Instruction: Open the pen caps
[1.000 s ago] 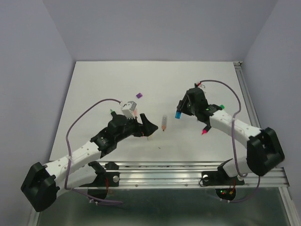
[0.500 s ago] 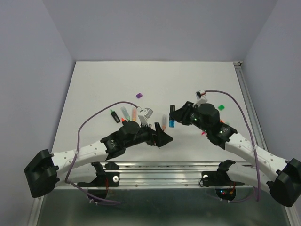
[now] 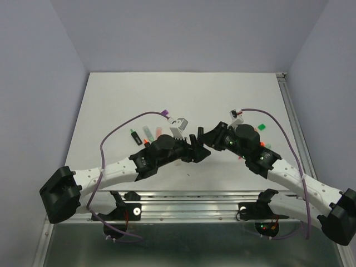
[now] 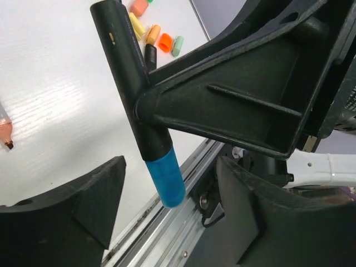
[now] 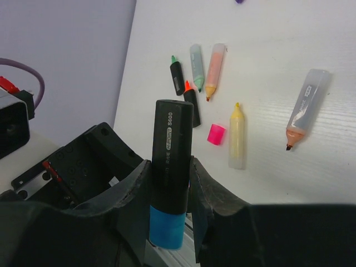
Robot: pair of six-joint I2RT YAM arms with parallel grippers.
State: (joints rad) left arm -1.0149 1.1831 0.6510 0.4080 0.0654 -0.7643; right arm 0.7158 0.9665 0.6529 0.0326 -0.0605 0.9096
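My right gripper (image 5: 169, 183) is shut on a black highlighter (image 5: 171, 144), which stands upright between its fingers with the blue pen cap (image 5: 167, 227) sticking out below them. In the left wrist view that blue cap (image 4: 167, 177) hangs between the open fingers of my left gripper (image 4: 169, 194), with a gap on each side. The two grippers meet nose to nose above the table's near middle, left gripper (image 3: 194, 147) against right gripper (image 3: 208, 139). A loose pink cap (image 5: 216, 134), a purple cap (image 3: 164, 112) and a green cap (image 3: 261, 127) lie on the table.
Several uncapped highlighters lie left of centre: a yellow one (image 5: 237, 136), an orange one (image 5: 214, 67), a mint one (image 5: 196, 65) and two black ones (image 5: 178, 75). Another clear-bodied pen (image 5: 306, 108) lies to their right. An aluminium rail (image 3: 194, 200) runs along the table's near edge.
Both arms have swung inward and met at the near middle. The left gripper's jaws now stand on either side of the blue cap and have narrowed a little. The right grip is unchanged.
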